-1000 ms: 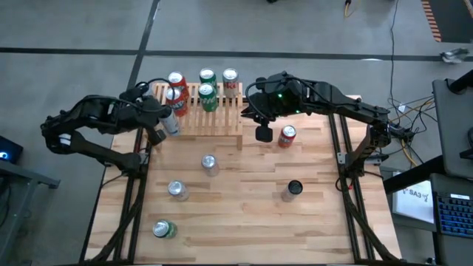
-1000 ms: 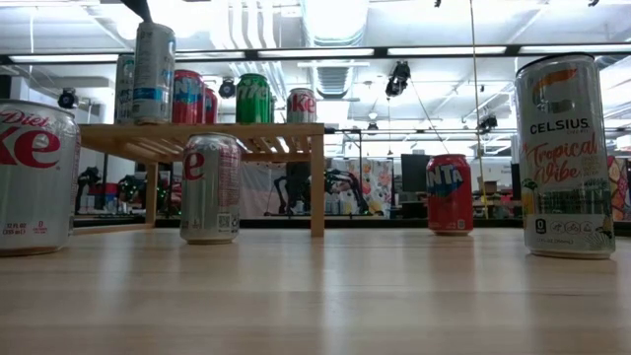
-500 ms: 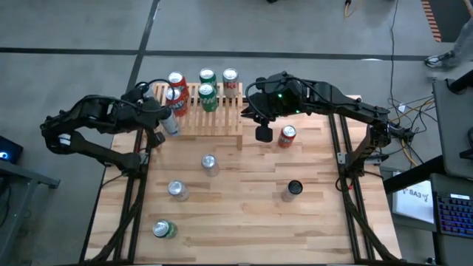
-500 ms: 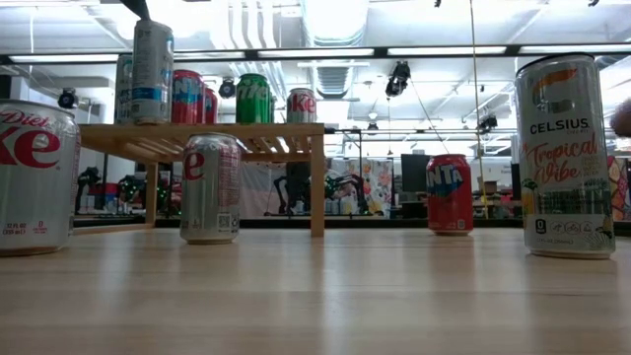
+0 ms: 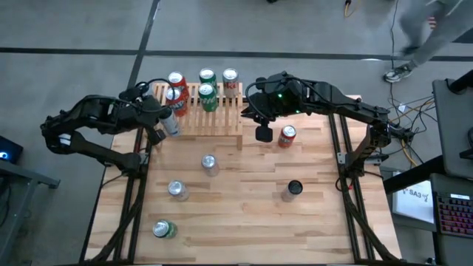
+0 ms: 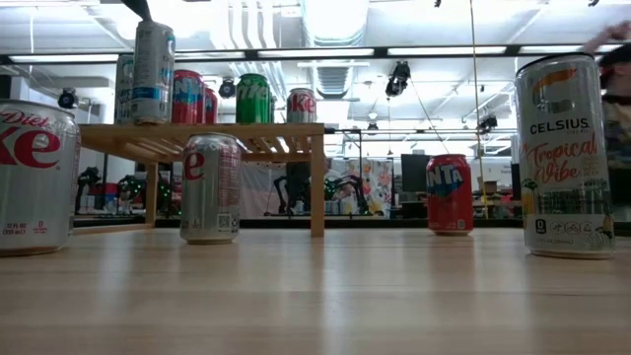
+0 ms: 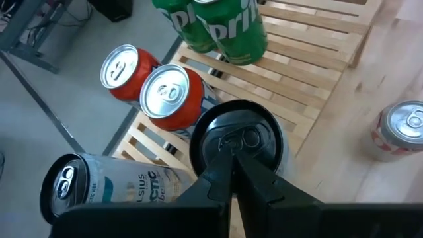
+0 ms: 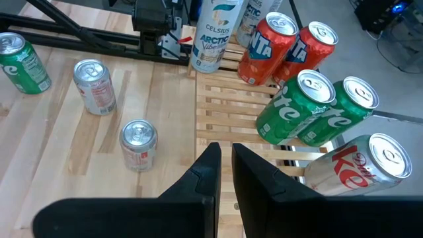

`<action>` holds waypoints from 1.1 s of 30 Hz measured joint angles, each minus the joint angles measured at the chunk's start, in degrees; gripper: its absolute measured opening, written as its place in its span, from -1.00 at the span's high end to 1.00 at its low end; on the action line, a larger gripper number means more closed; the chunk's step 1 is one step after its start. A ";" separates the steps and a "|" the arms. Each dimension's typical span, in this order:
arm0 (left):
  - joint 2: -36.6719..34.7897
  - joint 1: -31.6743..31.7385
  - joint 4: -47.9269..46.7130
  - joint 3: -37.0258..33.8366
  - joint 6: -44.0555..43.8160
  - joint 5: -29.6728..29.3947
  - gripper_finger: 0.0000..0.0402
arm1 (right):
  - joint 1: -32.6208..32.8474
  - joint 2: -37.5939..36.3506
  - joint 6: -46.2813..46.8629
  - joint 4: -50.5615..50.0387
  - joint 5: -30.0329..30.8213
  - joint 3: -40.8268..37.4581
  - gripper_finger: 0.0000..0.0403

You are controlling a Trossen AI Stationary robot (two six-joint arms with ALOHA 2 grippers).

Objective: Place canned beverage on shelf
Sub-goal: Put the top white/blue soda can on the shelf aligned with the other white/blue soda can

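Desk: pale wood planks, smooth, low satin sheen in the low view. Shelf: light unfinished-looking wood slats, matt. Cans: glossy printed metal with bare brushed-metal tops, e.g. Sprite can, Fanta can; Celsius cans have black tops. Left gripper fingers: matt black plastic. Floor: grey, dull, smooth.

the shelf sits at the counter's far edge, six cans on it; five more cans stand on the counter around and before it.
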 joint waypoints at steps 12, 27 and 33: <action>0.70 -0.09 0.07 6.84 0.33 10.68 1.00 | 0.00 0.02 0.00 0.00 0.02 0.00 0.87; 3.27 -0.07 0.02 3.78 0.60 17.14 1.00 | 0.00 0.02 -0.15 -0.06 0.00 0.00 0.87; 5.56 -0.07 0.07 2.95 0.63 16.12 1.00 | -0.01 0.02 -0.13 -0.87 0.00 0.00 0.87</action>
